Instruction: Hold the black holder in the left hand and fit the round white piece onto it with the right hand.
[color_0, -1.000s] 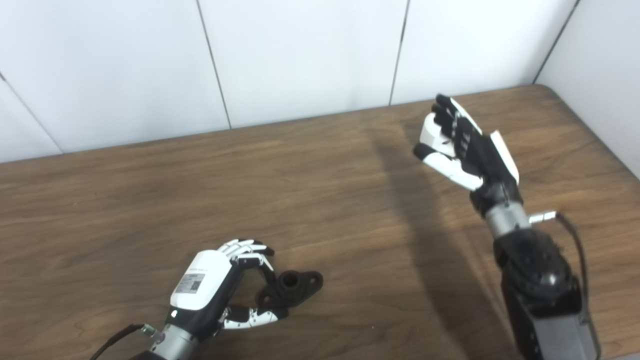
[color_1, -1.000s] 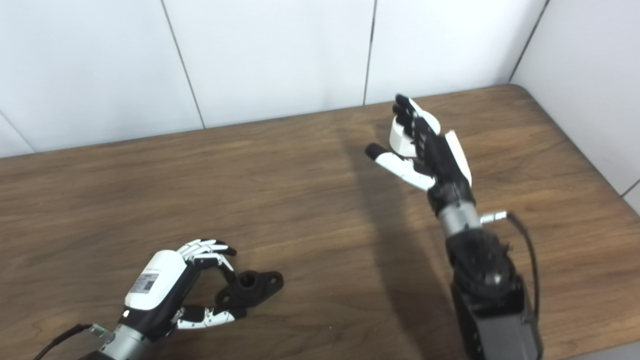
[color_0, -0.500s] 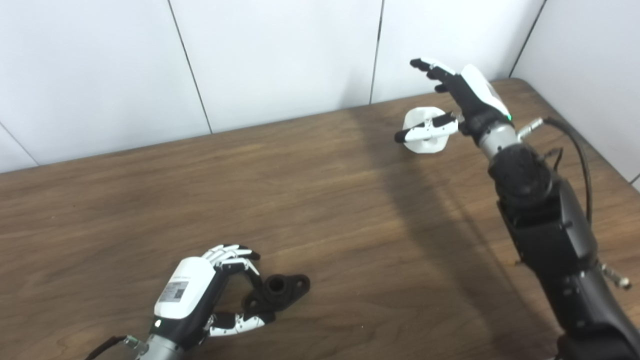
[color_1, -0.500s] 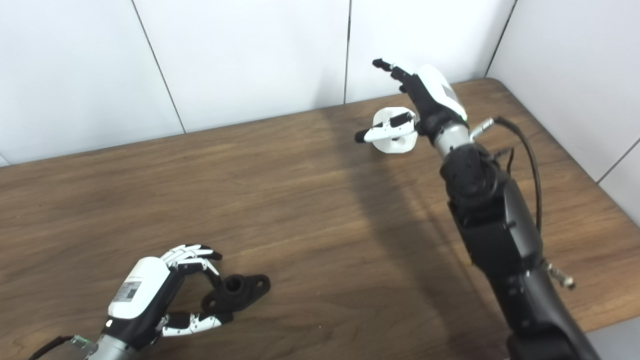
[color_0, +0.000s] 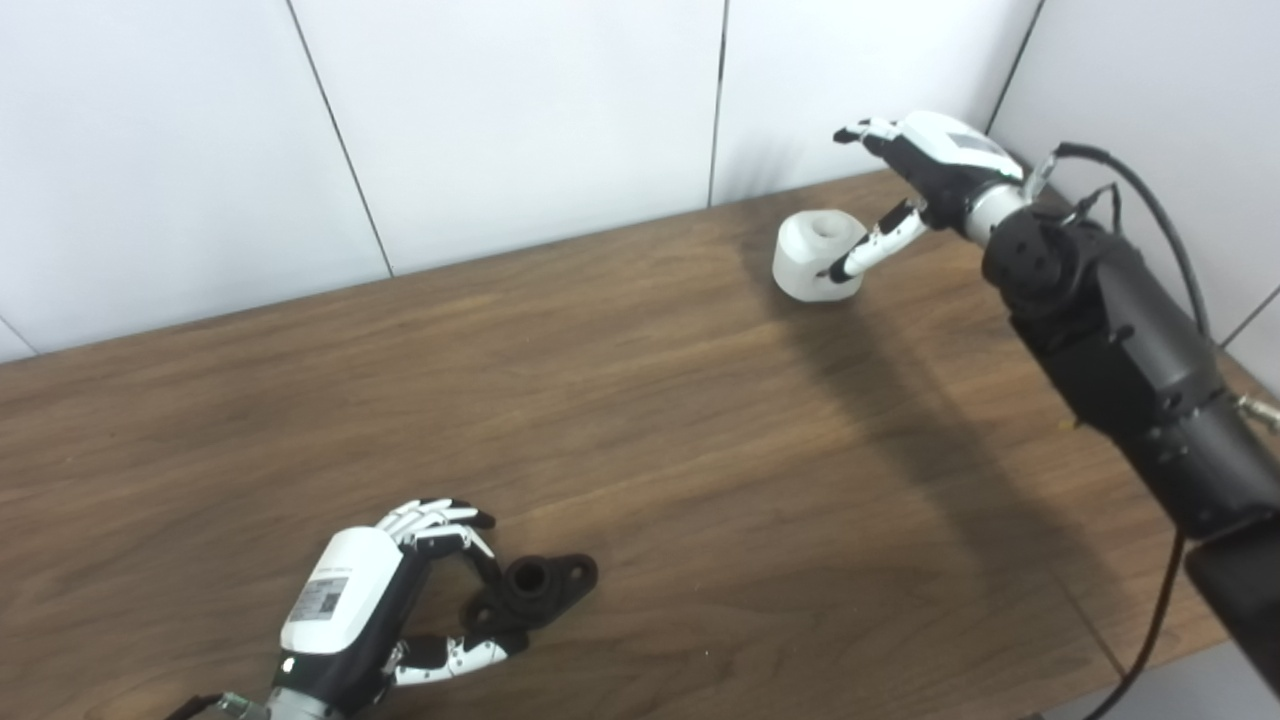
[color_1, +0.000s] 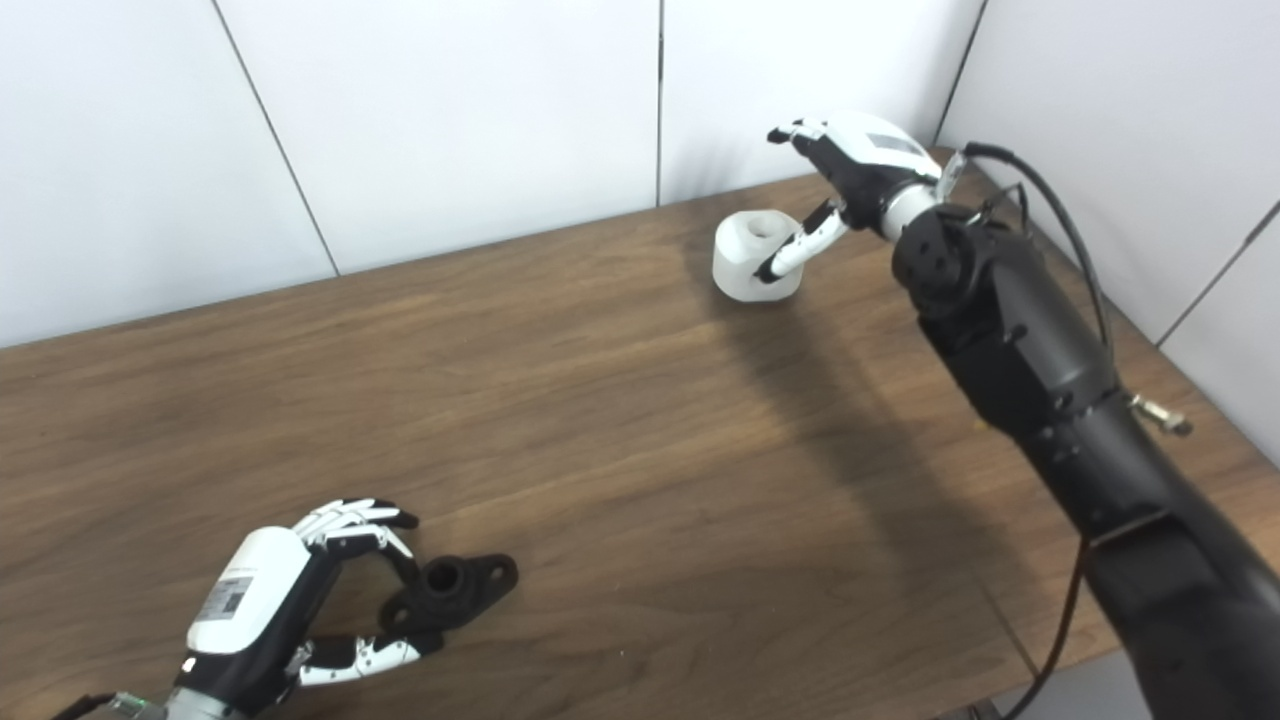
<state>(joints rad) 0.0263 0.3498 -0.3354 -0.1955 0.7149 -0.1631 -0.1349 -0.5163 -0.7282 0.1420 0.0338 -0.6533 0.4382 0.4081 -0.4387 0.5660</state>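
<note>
**Hands at both parts, nothing joined**

Left hand (color_0: 365, 612) lies low on the wooden table (color_0: 640, 420), near the front edge. Its fingers (color_0: 440, 517) curl over the near end of the black holder (color_0: 532, 589) and its thumb reaches under that end, so the hand is wrapped around the holder. The holder rests flat on the table; it has a round socket in the middle and a flat ear with a small hole pointing away from the hand. I cannot tell how firmly the hand grips it.

On the far side of the table, close to the white wall (color_0: 500, 120), stands the round white piece (color_0: 815, 257). It sits upright on the table with a hollow in its top face. The right hand (color_0: 925, 170) hangs just above and beside it, with the fingers spread apart and holding nothing. The thumb (color_0: 872, 247) points down and lies against the side of the piece.

The two parts are well apart, on opposite sides of the table.
</note>
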